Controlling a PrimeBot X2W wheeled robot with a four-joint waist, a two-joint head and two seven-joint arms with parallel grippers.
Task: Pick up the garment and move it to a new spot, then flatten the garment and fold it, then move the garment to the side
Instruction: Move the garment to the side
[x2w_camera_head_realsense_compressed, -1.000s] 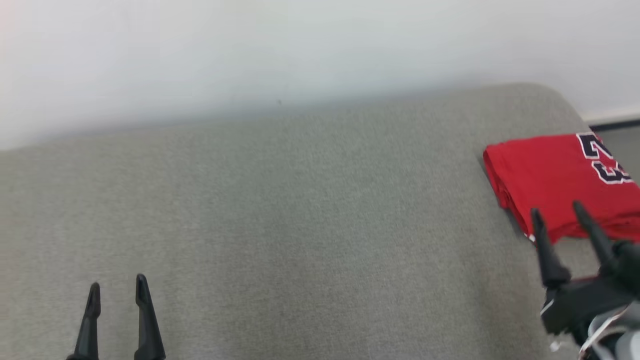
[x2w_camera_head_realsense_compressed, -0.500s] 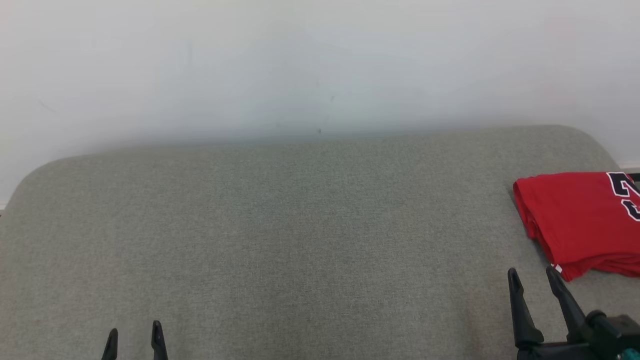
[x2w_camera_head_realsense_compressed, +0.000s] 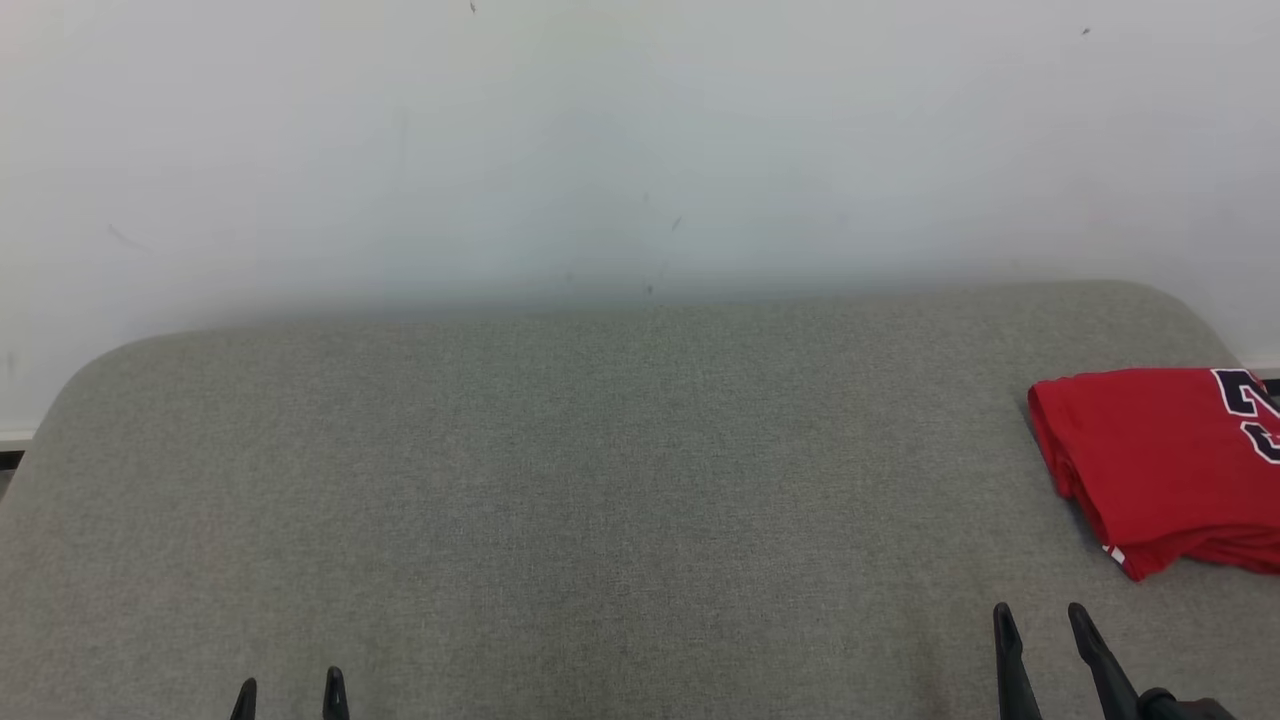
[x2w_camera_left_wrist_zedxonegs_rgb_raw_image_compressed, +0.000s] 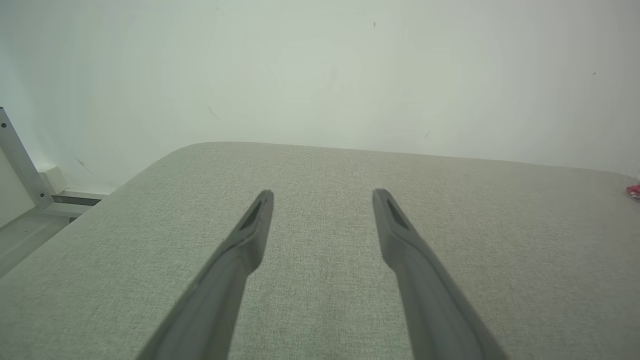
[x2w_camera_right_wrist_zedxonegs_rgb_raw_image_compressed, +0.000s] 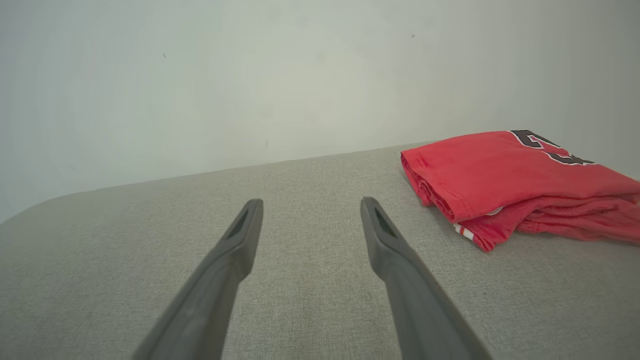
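Right gripper, at the lower right of the head view, stood with its two fingers spread wide and nothing between them. Left gripper, at the lower left, was likewise spread and empty. The garment, a red jersey with dark numerals, lay folded at the far right end of the grey cushion. It was ahead and to the right of the right gripper, near it but apart. Its rounded fold faced left. Its other end ran past the frame edge, so its long axis could not be fixed. The left gripper lay well apart from it; any further reach would probably fall to the right arm.
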